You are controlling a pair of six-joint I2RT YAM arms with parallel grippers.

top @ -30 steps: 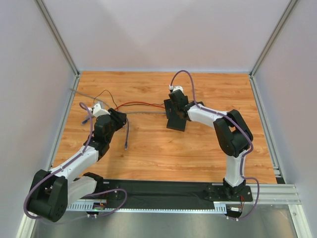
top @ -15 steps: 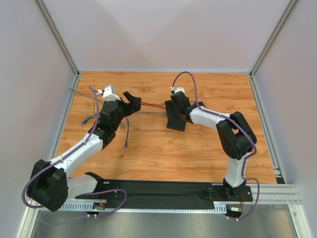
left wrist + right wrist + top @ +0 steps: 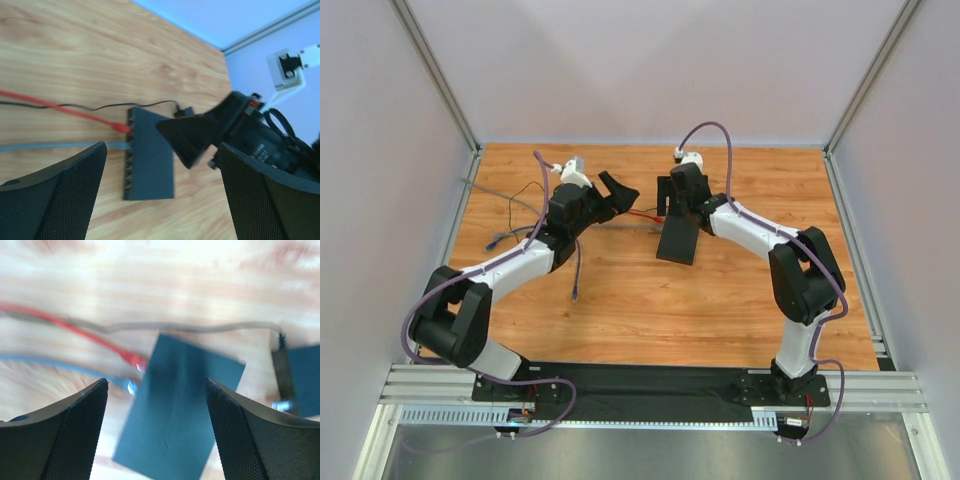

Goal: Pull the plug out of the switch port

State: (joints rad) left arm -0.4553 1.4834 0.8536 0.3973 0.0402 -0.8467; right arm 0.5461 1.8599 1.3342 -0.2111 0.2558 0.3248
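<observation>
Both hands are spread and empty. The right hand [image 3: 156,385] hovers over the switch [image 3: 678,243], probably to pin it. The left hand [image 3: 618,190] faces its port edge, where the red plug [image 3: 123,128] sits.

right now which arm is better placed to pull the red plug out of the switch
Left. The left gripper is open and faces the switch at its port edge, where the red plug sits. The right gripper is open above the switch's top, close to the ports.
</observation>
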